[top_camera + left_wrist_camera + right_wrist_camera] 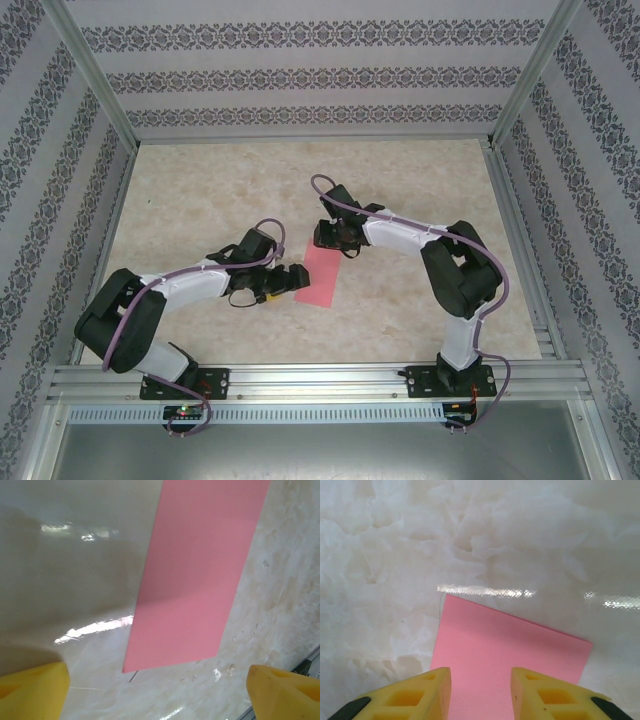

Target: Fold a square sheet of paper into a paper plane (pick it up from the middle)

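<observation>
The sheet of paper is seen at mid-frame, flat on the desk as a narrow rectangle (one fold judged done; nose and wings are left). The left pincer is spread wide at its lower end. The right pincer is narrowly parted over its upper end, with nothing gripped.

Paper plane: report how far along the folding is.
Done: the sheet lies flat on the table as a narrow rectangle, which suggests one fold in half. In hand: nothing gripped; the left gripper stands open by its near end, the right gripper, jaws apart, over its far end. Left: nose folds, wings and centre ridge; no pointed tip shows yet.
</observation>
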